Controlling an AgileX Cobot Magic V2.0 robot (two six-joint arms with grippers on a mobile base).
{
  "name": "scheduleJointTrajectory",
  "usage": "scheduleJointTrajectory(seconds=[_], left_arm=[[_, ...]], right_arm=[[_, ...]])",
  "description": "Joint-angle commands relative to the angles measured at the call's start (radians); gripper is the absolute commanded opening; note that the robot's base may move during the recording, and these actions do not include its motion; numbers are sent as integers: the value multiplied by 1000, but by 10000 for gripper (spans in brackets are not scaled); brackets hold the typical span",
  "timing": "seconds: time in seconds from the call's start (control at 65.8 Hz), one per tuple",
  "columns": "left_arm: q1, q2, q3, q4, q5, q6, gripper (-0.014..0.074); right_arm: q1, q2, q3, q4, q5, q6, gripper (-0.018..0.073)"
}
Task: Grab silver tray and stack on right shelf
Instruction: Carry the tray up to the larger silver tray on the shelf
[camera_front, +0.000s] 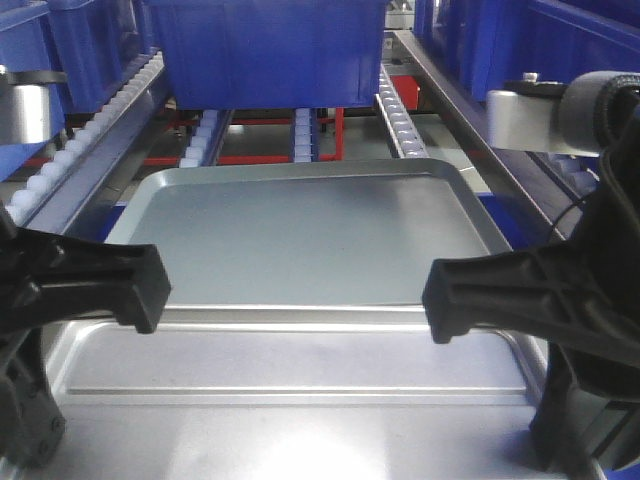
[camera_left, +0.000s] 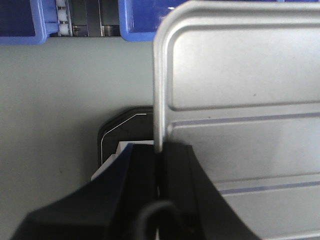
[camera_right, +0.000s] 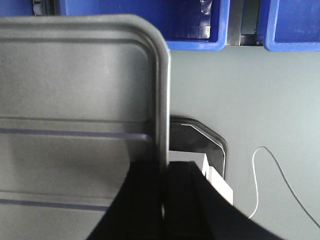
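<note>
The silver tray (camera_front: 300, 415) is shiny, with long ridges across its floor, and fills the bottom of the front view, held level between both grippers. My left gripper (camera_front: 150, 288) is shut on its left rim, which the left wrist view shows as the tray (camera_left: 240, 100) pinched between the black fingers of the gripper (camera_left: 159, 156). My right gripper (camera_front: 440, 298) is shut on the right rim, as the right wrist view shows for the tray (camera_right: 75, 85) and the gripper (camera_right: 164, 169). The roller rack lane with small white rollers (camera_front: 398, 122) lies ahead; its front bar is hidden.
The duller grey panel is the far part of the held tray. A blue bin (camera_front: 265, 50) stands behind it, with more blue bins (camera_front: 560, 40) to either side. Chunkier white rollers (camera_front: 85, 135) run along the left. Grey floor (camera_left: 60, 100) lies below.
</note>
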Motion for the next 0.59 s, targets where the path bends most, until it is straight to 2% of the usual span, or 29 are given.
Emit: scheduleJointTrajectory(seconds=[0.0, 0.578], left_arm=[[-8, -27, -15, 28, 51, 19, -100], [-8, -27, -15, 28, 48, 19, -100]], right_arm=[[-4, -28, -21, -52, 12, -9, 59], [-4, -28, -21, -52, 12, -9, 59]])
